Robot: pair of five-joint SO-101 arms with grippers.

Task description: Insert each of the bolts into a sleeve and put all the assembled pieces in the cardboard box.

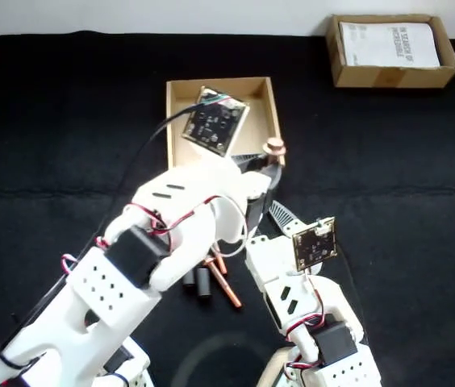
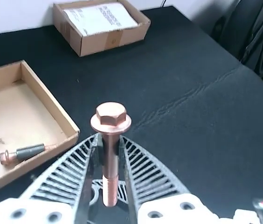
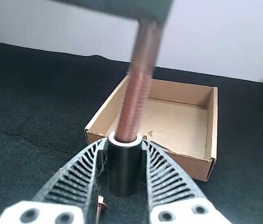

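Note:
My left gripper is shut on a copper bolt, gripping its shank below the hex head. My right gripper is shut on an upright black sleeve. The bolt comes down from above with its tip above the sleeve's top opening. In the high view both grippers meet beside the near right corner of the open cardboard box, with the bolt head showing there. One assembled bolt and sleeve lies inside the box.
Loose black sleeves and copper bolts lie on the black table between the two arm bases. A second cardboard box holding a printed sheet stands at the far right. Another bolt lies under my right gripper.

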